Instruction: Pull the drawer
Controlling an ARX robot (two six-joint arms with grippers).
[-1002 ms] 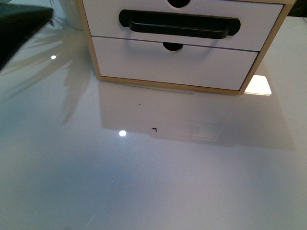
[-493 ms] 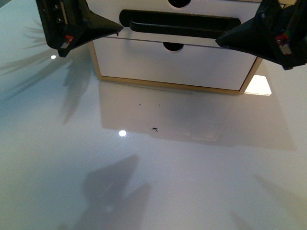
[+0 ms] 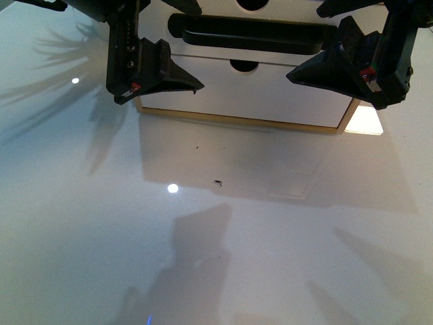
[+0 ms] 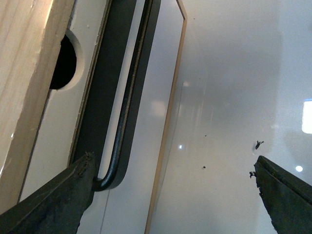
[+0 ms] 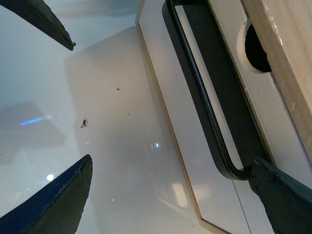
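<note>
The drawer (image 3: 379, 30) is the upper white front in a small wooden cabinet, with a long black bar handle (image 3: 254, 34) in a dark recess. My left gripper (image 3: 201, 51) hangs open in front of the handle's left end, and my right gripper (image 3: 303, 44) hangs open before its right end. Neither holds anything. In the left wrist view the handle (image 4: 127, 97) bends right beside one fingertip (image 4: 78, 180) of the open left gripper (image 4: 173, 161). In the right wrist view a finger (image 5: 278, 195) of the right gripper (image 5: 170, 165) overlaps the end of the handle (image 5: 195, 83).
Below the drawer is a plain white drawer front (image 3: 243, 91) with a semicircular notch (image 3: 243, 66). The cabinet stands at the far edge of a glossy white table (image 3: 216, 257). A bright patch (image 3: 365, 120) lies by the cabinet's right corner.
Both arms have come into view and dropped lower, closing in on the two ends of the handle. The drawer has not moved.
</note>
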